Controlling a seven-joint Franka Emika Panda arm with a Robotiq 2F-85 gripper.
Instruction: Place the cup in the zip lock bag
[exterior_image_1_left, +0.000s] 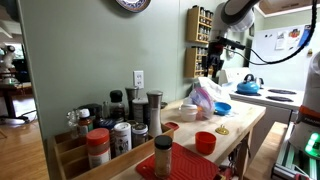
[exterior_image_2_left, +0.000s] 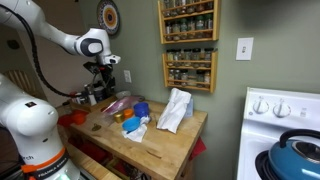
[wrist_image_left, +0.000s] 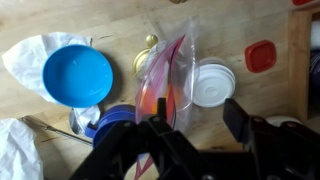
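Lying below the spread tool (wrist_image_left: 195, 128), zip lock bag (wrist_image_left: 168, 75).

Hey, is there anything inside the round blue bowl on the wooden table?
No, in the wrist view the round blue bowl shows only its own bare blue inside.

The arm's (exterior_image_1_left: 240, 12) jaws hang above the zip lock bag (exterior_image_1_left: 207, 95), with a red cup (exterior_image_1_left: 205, 141) well apart.

blu bowl (wrist_image_left: 78, 75), wht lid (wrist_image_left: 213, 85), spice rack (exterior_image_2_left: 188, 68)
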